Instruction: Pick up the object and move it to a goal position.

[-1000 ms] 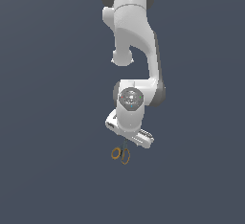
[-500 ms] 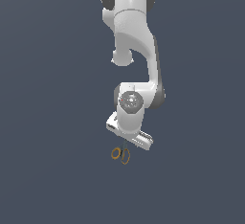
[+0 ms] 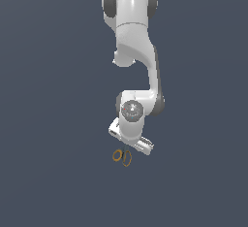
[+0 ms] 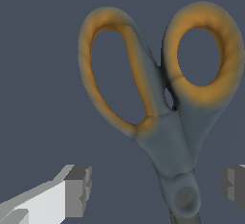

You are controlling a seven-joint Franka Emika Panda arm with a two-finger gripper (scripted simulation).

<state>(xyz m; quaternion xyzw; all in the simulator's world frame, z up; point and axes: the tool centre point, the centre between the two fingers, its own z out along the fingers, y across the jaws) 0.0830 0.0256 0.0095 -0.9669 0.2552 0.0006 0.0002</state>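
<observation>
White arm links are folded downward, with the claw [image 3: 127,149] held low over the scissors [image 3: 122,156]. Its fingers [image 4: 76,189] are seen spread open, with the pivot between them.

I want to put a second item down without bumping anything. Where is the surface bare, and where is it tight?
Bare surface lies broadly on both the exterior view's left and right of the arm. It is crowded only at the scissors, directly under the gripper; the wrist view shows its fingers apart, flanking the pivot end.
</observation>
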